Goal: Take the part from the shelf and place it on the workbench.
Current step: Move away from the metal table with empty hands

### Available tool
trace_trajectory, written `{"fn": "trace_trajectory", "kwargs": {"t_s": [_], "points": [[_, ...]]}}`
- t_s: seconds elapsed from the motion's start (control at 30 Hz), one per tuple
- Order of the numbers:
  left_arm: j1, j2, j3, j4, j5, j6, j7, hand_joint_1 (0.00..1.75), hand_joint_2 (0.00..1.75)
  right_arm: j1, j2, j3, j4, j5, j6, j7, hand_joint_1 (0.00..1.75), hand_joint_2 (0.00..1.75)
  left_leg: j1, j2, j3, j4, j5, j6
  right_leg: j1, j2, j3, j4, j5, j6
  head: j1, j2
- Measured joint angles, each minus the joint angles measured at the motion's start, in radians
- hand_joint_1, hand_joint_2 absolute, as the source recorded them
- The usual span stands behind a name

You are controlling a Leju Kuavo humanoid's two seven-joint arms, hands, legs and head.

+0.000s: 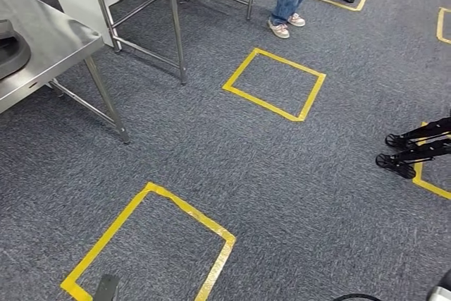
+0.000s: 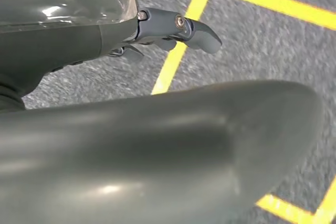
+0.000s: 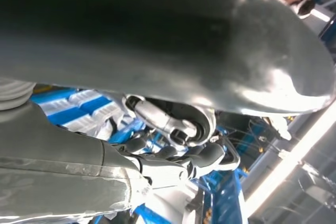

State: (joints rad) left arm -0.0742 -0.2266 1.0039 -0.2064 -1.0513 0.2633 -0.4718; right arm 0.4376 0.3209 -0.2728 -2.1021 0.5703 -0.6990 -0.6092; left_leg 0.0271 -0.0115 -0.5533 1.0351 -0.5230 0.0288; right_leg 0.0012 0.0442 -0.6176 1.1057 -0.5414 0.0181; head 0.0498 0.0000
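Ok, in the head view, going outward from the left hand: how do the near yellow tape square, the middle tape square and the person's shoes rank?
From the left hand, at the bottom edge:
1. Near yellow tape square, right beside the hand.
2. Middle tape square, mid-floor, ahead to the right.
3. Person's shoes, far end by the table legs.

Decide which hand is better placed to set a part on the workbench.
Right, probably: the right hand has fingers curled by a rounded part, while the left hand hangs empty over carpet.
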Motion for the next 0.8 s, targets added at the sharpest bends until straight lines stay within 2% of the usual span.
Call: {"fn": "trace_trajectory", "kwargs": {"t_s": [0.07, 0.1, 0.13, 0.17, 0.23, 0.27, 0.3, 0.33, 0.4, 0.43, 0.47, 0.5, 0.57, 0.6, 0.63, 0.67, 0.73, 0.77, 0.8], "points": [[0.002, -0.001, 0.001, 0.0, 0.0, 0.001, 0.0, 0.0, 0.0, 0.0, 0.001, -0.003, 0.002, -0.002, 0.0, 0.0, 0.0, 0.0, 0.0, 0.017, 0.002, -0.001, -0.002, 0.003, -0.005, -0.031, -0.067, 0.135, -0.06, 0.011, 0.002, 0.0], [0.003, -0.001, 0.002, 0.0, 0.0, 0.001, 0.0, 0.0, 0.0, 0.001, 0.001, -0.004, 0.004, -0.003, 0.0, 0.0, 0.0, 0.0, 0.0, 0.026, 0.002, 0.0, -0.004, 0.002, -0.008, -0.036, -0.096, 0.188, -0.076, 0.014, 0.002, 0.0], [0.003, -0.001, 0.002, 0.0, 0.001, 0.002, 0.0, 0.0, 0.0, 0.001, 0.001, -0.005, 0.006, -0.004, 0.0, 0.0, 0.0, 0.0, 0.0, 0.035, 0.004, 0.0, -0.005, 0.001, -0.011, -0.039, -0.108, 0.208, -0.072, 0.017, 0.002, 0.0], [0.003, -0.001, 0.003, 0.0, 0.001, 0.003, 0.0, 0.0, 0.0, 0.001, 0.001, -0.005, 0.008, -0.006, 0.0, 0.0, 0.0, 0.0, 0.0, 0.042, 0.007, 0.0, -0.008, -0.001, -0.012, -0.042, -0.099, 0.185, -0.049, 0.017, 0.001, 0.0], [0.002, -0.001, 0.003, 0.0, 0.001, 0.003, -0.001, 0.0, 0.0, 0.001, 0.001, -0.006, 0.009, -0.01, 0.0, -0.003, 0.0, 0.0, 0.0, 0.055, 0.016, -0.001, -0.015, -0.007, -0.011, -0.061, -0.031, 0.046, 0.024, 0.013, 0.001, 0.0], [0.001, -0.001, 0.003, 0.0, 0.002, 0.003, -0.001, 0.0, 0.0, 0.0, 0.002, -0.008, 0.01, -0.011, 0.001, -0.004, 0.0, 0.0, -0.001, 0.06, 0.021, -0.002, -0.019, -0.012, -0.007, -0.074, 0.001, -0.02, 0.047, 0.008, 0.001, 0.0], [0.001, -0.001, 0.003, 0.0, 0.002, 0.005, -0.002, 0.0, 0.0, 0.0, 0.003, -0.009, 0.01, -0.013, 0.001, -0.006, 0.0, 0.0, -0.003, 0.065, 0.024, -0.003, -0.021, -0.016, -0.003, -0.083, 0.021, -0.062, 0.058, 0.003, 0.001, 0.0], [0.001, -0.002, 0.004, 0.0, 0.002, 0.006, -0.002, 0.0, 0.0, 0.0, 0.004, -0.01, 0.01, -0.014, 0.001, -0.006, 0.0, 0.0, -0.004, 0.071, 0.027, -0.006, -0.023, -0.022, 0.002, -0.086, 0.028, -0.078, 0.057, -0.003, 0.0, 0.0], [0.001, -0.003, 0.005, 0.0, 0.002, 0.008, -0.001, 0.0, 0.0, 0.002, 0.008, -0.014, 0.01, -0.016, 0.002, -0.01, 0.0, 0.0, -0.003, 0.082, 0.034, -0.013, -0.025, -0.033, 0.004, -0.071, 0.028, -0.085, 0.057, -0.017, -0.001, 0.0], [0.0, -0.004, 0.005, 0.0, 0.002, 0.009, -0.001, 0.0, 0.0, 0.003, 0.01, -0.015, 0.01, -0.017, 0.002, -0.013, 0.0, 0.0, -0.002, 0.078, 0.036, -0.012, -0.031, -0.038, 0.003, -0.064, 0.032, -0.092, 0.06, -0.023, -0.001, 0.0], [-0.001, -0.004, 0.005, 0.0, 0.002, 0.009, -0.001, 0.0, 0.0, 0.002, 0.012, -0.017, 0.009, -0.017, 0.002, -0.016, 0.0, 0.0, -0.002, 0.067, 0.031, 0.006, -0.045, -0.04, 0.001, -0.059, 0.036, -0.099, 0.063, -0.031, -0.002, 0.0], [-0.002, -0.005, 0.005, 0.0, 0.002, 0.009, -0.001, 0.0, 0.0, 0.002, 0.014, -0.017, 0.009, -0.018, 0.002, -0.019, 0.0, 0.0, -0.002, 0.051, 0.014, 0.046, -0.071, -0.041, 0.0, -0.052, 0.04, -0.105, 0.065, -0.038, -0.003, 0.0], [0.0, -0.005, 0.005, 0.0, 0.002, 0.009, -0.001, 0.0, 0.0, 0.001, 0.018, -0.019, 0.01, -0.019, 0.002, -0.02, 0.0, 0.0, -0.005, 0.026, -0.052, 0.179, -0.131, -0.039, 0.002, -0.039, 0.043, -0.107, 0.064, -0.046, -0.004, 0.0], [0.003, -0.005, 0.006, 0.0, 0.002, 0.009, 0.0, 0.0, 0.0, 0.001, 0.019, -0.019, 0.011, -0.019, 0.002, -0.02, 0.0, 0.0, -0.007, 0.023, -0.085, 0.239, -0.148, -0.038, 0.004, -0.029, 0.043, -0.106, 0.063, -0.048, -0.004, 0.0], [0.005, -0.005, 0.006, 0.0, 0.002, 0.009, 0.0, 0.0, 0.0, 0.001, 0.019, -0.019, 0.012, -0.02, 0.002, -0.02, 0.0, 0.0, -0.008, 0.022, -0.105, 0.268, -0.146, -0.037, 0.006, -0.018, 0.045, -0.105, 0.061, -0.049, -0.004, 0.0], [0.006, -0.005, 0.006, 0.0, 0.002, 0.009, 0.0, 0.0, 0.0, 0.001, 0.02, -0.02, 0.012, -0.02, 0.002, -0.02, 0.0, 0.0, -0.009, 0.021, -0.107, 0.256, -0.122, -0.035, 0.007, -0.007, 0.048, -0.104, 0.06, -0.049, -0.004, 0.0], [0.006, -0.004, 0.006, 0.0, 0.002, 0.009, 0.0, 0.0, 0.0, 0.001, 0.021, -0.02, 0.014, -0.022, 0.002, -0.02, 0.0, 0.0, -0.009, 0.005, -0.064, 0.137, -0.04, -0.028, 0.007, 0.015, 0.054, -0.099, 0.053, -0.047, -0.004, 0.0], [0.006, -0.004, 0.006, 0.0, 0.002, 0.009, 0.0, 0.0, 0.0, 0.001, 0.022, -0.02, 0.014, -0.023, 0.002, -0.02, 0.0, 0.0, -0.008, -0.011, -0.039, 0.074, -0.009, -0.024, 0.008, 0.024, 0.055, -0.094, 0.049, -0.044, -0.004, 0.0], [0.005, -0.003, 0.006, 0.0, 0.002, 0.009, 0.001, 0.0, 0.0, 0.001, 0.022, -0.02, 0.014, -0.024, 0.002, -0.021, 0.0, 0.0, -0.008, -0.027, -0.022, 0.031, 0.007, -0.022, 0.008, 0.033, 0.053, -0.09, 0.046, -0.04, -0.004, 0.0]]}}
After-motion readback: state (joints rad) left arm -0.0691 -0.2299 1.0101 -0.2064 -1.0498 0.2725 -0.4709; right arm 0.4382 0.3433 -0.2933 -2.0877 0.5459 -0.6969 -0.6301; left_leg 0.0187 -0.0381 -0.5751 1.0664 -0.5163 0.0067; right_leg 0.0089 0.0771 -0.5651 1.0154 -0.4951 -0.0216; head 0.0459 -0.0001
